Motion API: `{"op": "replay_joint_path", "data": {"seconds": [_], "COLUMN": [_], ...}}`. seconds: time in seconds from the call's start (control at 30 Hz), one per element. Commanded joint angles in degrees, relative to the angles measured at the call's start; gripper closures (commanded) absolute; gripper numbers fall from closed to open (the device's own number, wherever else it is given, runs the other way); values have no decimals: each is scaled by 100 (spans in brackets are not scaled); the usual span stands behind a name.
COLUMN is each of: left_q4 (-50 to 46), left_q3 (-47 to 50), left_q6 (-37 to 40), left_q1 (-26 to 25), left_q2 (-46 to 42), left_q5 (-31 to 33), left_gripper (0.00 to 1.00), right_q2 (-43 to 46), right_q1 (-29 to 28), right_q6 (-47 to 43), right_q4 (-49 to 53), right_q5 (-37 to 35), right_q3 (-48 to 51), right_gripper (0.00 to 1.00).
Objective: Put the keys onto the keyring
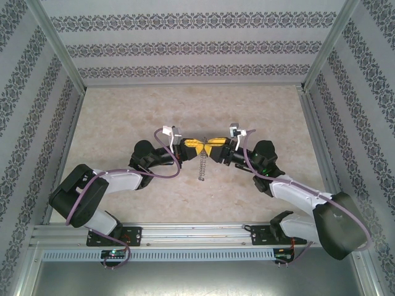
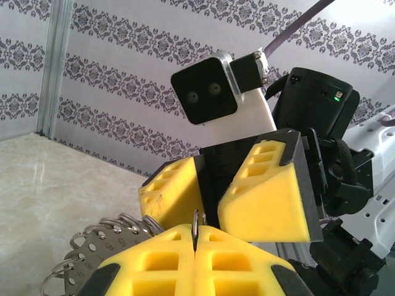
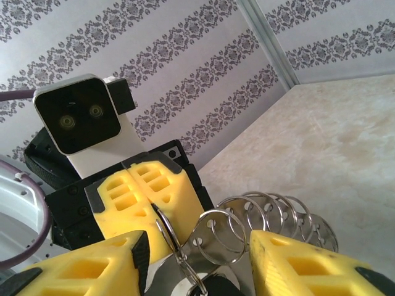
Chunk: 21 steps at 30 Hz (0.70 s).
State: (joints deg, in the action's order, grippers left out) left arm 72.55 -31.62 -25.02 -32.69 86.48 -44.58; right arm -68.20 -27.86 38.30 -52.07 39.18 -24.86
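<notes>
Your left tool (image 2: 194, 237) is clamped on the keyring (image 2: 92, 250); your right tool (image 3: 199, 240) stands apart, with part of the keyring (image 3: 213, 285) in its gap.

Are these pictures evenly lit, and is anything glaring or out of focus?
Top external view: even, soft light, hardly any shadows on the marbled beige table. Left wrist view: a pale sheen on that table; the left gripper's yellow fingertips look slightly soft. Right wrist view: the thin grey metal keyring with its silvery loops is sharp.
</notes>
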Motion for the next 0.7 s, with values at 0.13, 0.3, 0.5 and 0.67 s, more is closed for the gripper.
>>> {"op": "replay_joint_path", "data": {"seconds": [0.13,0.3,0.5,0.67], "left_q4": [461,433,400,-46], "left_q3": [-251,-282,-256,-180], "left_q6": [-92,-81,-53,225], "left_q1": [-80,-80,-80,34], "left_q2": [-42,-30,-26,-309], "left_q5": [-80,-71,-23,117], "left_gripper": [100,100,100,83], "right_q2": [-225,-284,-259,-225], "right_q1": [8,0,38,137], "right_q6": [195,202,135,-78], "right_q4": [-655,-725,-677,-351], "right_q5": [419,476,442,455], "right_q3": [-274,-257,-178,-283], "right_gripper": [71,92,100,100]}}
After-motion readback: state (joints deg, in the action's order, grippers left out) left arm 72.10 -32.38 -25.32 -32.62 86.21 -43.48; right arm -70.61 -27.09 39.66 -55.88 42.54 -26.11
